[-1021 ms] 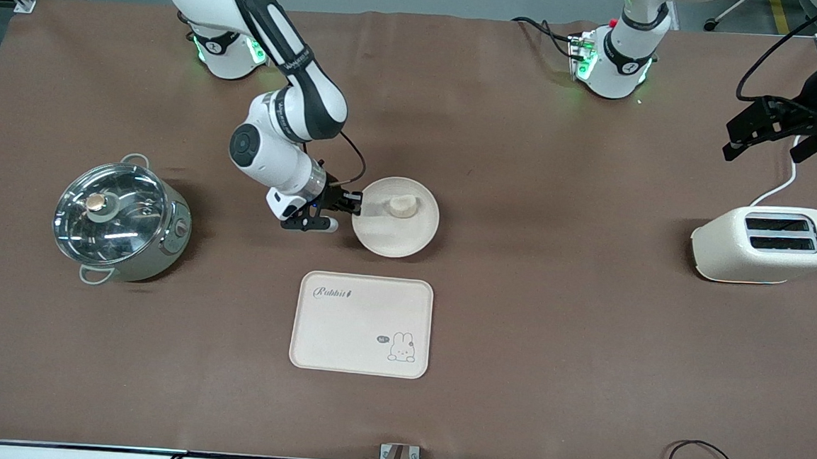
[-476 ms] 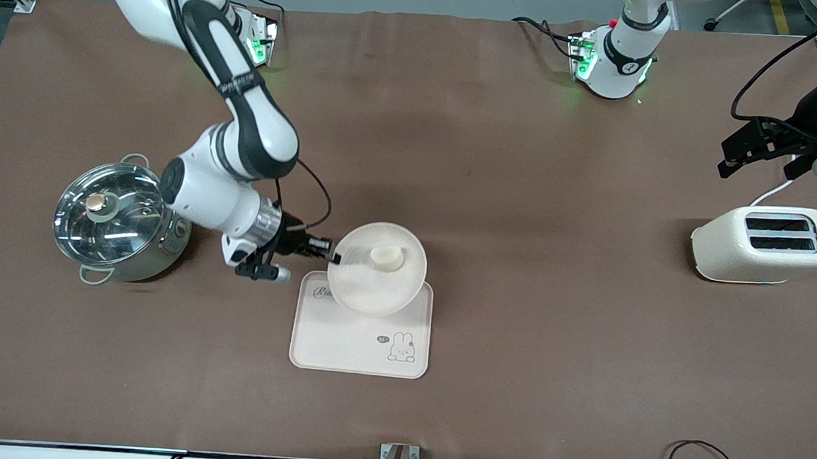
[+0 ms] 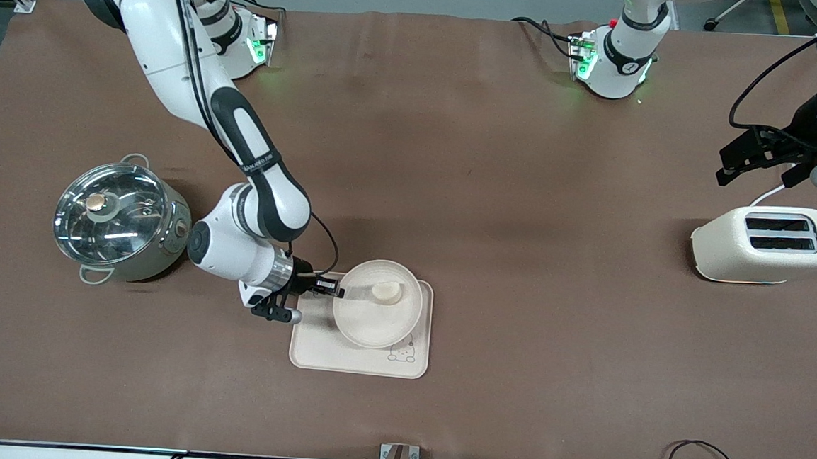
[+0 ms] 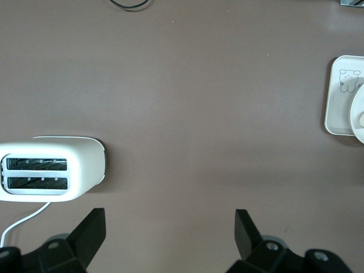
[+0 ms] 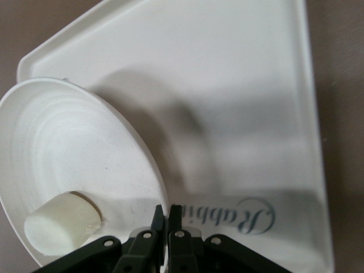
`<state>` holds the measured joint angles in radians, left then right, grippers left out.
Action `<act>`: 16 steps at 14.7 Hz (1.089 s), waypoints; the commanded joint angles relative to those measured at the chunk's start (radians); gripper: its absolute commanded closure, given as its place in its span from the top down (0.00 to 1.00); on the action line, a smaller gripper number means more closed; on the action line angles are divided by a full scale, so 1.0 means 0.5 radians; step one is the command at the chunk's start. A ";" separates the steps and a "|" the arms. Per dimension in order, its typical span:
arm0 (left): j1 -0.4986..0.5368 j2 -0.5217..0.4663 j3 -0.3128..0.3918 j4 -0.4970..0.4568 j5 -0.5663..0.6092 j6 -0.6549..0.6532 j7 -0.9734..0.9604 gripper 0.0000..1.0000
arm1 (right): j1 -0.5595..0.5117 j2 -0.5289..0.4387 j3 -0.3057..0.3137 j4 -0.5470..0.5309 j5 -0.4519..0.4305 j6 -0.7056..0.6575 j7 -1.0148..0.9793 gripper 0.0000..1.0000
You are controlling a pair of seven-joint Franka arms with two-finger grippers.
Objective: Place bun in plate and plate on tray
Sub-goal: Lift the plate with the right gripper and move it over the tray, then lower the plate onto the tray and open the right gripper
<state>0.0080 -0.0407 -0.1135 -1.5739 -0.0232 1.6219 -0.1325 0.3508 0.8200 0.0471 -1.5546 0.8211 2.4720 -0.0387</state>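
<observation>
Over cream rectangular "Rabbit" tray (image 3: 316,344), your right pincer (image 3: 338,292) pinches rim of round cream plate (image 3: 374,323); small pale bun (image 3: 385,293) sits in plate just past fingertips. Left pincer (image 4: 170,227) waits spread wide above white toaster (image 3: 766,244).

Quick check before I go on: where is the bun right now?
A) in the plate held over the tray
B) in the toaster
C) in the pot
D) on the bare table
A: the bun lies in the plate, whose rim the right gripper pinches over the tray.
</observation>
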 commanded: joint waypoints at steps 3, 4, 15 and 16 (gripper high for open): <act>0.002 0.002 0.000 0.028 -0.021 0.005 0.032 1.00 | -0.164 0.124 0.029 0.200 0.048 -0.164 -0.149 0.00; -0.001 -0.010 0.000 0.025 -0.021 -0.010 0.032 1.00 | -0.168 0.127 0.029 0.201 0.048 -0.167 -0.180 0.00; -0.001 -0.014 0.000 0.040 -0.018 -0.010 0.029 1.00 | -0.134 0.020 0.035 0.195 0.125 -0.310 -0.183 1.00; -0.001 -0.020 -0.012 0.040 -0.015 -0.013 0.017 1.00 | -0.167 -0.026 0.029 0.192 0.122 -0.412 -0.186 1.00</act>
<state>0.0065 -0.0411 -0.1142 -1.5638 -0.0232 1.6234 -0.1322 0.2918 0.8646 0.0616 -1.4420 0.8593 2.3450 -0.1127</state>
